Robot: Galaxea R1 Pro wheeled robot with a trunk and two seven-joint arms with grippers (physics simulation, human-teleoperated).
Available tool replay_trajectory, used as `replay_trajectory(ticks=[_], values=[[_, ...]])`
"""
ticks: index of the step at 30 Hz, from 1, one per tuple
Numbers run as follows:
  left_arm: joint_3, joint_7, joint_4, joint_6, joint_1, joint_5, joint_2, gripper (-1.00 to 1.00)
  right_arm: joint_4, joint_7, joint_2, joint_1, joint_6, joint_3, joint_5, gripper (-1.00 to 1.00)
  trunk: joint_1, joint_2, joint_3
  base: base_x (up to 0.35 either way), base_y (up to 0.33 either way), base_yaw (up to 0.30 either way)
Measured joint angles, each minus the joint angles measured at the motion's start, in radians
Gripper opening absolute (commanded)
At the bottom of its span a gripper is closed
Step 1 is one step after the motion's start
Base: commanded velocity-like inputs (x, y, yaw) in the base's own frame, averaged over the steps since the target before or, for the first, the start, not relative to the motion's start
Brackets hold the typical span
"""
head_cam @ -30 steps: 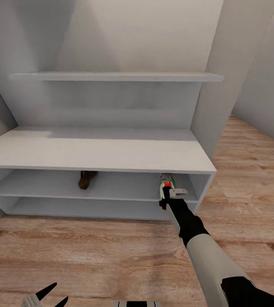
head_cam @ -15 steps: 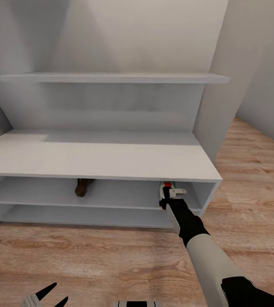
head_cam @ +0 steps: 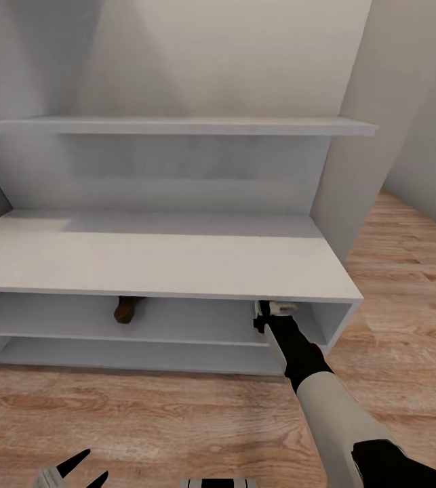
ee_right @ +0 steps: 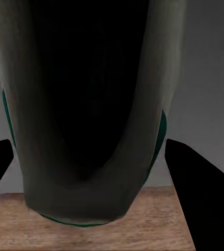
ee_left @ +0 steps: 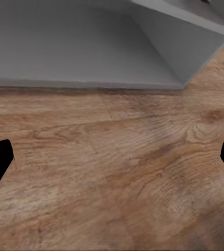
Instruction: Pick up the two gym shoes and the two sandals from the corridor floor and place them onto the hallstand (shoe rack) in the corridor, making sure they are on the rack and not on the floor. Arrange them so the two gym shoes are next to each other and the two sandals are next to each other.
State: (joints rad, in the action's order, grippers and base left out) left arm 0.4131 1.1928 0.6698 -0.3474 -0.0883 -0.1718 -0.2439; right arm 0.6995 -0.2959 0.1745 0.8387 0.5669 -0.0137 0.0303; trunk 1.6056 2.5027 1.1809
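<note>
My right arm reaches into the right end of the upper open shelf of the pale grey hallstand (head_cam: 156, 257). The right gripper (head_cam: 272, 310) sits just under the bench top. In the right wrist view a gym shoe (ee_right: 143, 141) is seen from its heel, with a dark opening and green edges. It lies between the two black fingers (ee_right: 195, 183), which touch its sides. A dark brown sandal (head_cam: 126, 309) rests further left on the same shelf, partly hidden by the bench top. My left gripper (head_cam: 75, 471) hangs open and empty low over the corridor floor (head_cam: 143, 420).
A long wall shelf (head_cam: 177, 125) runs above the bench. Grey walls close in at the left and right. In the left wrist view the hallstand's lower corner (ee_left: 91, 47) meets the wood planks (ee_left: 117, 172).
The camera has moved closer, so the hallstand looks larger. My right gripper has carried the gym shoe deeper into the upper shelf, and the bench top now hides the shoe in the head view.
</note>
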Motion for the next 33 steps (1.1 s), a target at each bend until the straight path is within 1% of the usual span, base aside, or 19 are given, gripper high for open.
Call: replay_trajectory(ticks=[24,25,33], values=[[0.001,0.001,0.0,0.0,0.0,0.0,0.0,1.0,0.002,-0.001,0.0,0.0,0.0,0.001,0.001,-1.0,0.0,0.0,0.0,0.036,0.0,0.0],[0.001,0.0,0.0,0.0,0.0,0.0,0.0,1.0,0.002,-0.001,0.0,0.0,0.0,0.001,0.002,1.0,0.0,0.0,0.0,0.013,0.0,0.0],[0.002,0.001,0.0,0.0,0.0,0.0,0.0,1.0,0.003,-0.001,0.0,0.0,0.0,0.001,0.001,1.0,0.0,0.0,0.0,0.003,0.0,0.0]])
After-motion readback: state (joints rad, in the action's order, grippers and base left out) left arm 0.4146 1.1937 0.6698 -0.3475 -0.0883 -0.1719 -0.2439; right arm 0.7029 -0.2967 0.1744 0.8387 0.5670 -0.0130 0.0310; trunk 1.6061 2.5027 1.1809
